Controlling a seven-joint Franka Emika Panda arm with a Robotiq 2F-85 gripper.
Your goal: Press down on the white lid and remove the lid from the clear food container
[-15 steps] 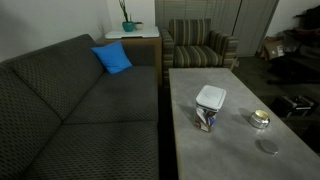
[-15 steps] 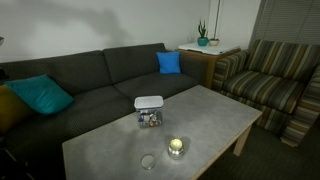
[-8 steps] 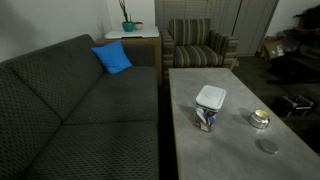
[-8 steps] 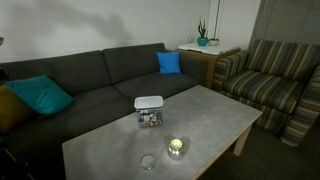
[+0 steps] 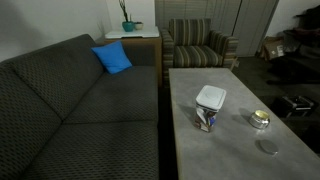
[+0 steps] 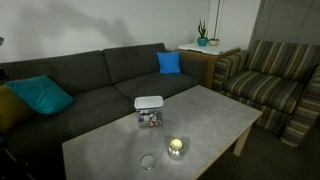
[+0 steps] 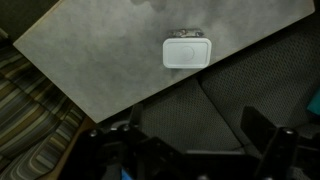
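The white lid [image 5: 210,97] sits closed on the clear food container [image 5: 205,119] near the middle of the grey coffee table [image 5: 230,150]. Both show in the exterior views, the lid [image 6: 148,102] over the container [image 6: 150,118] with coloured contents. In the wrist view the lid [image 7: 188,52] is seen from above and hides almost all of the container. My gripper [image 7: 195,130] appears only in the wrist view. It is open and empty, high over the dark sofa, well apart from the lid. The arm is out of both exterior views.
A small round shiny tin [image 5: 260,119] and a flat grey disc [image 5: 267,146] lie on the table near the container. A dark sofa [image 6: 90,85] with blue cushions runs along one table side. A striped armchair [image 6: 275,85] stands at the table's end.
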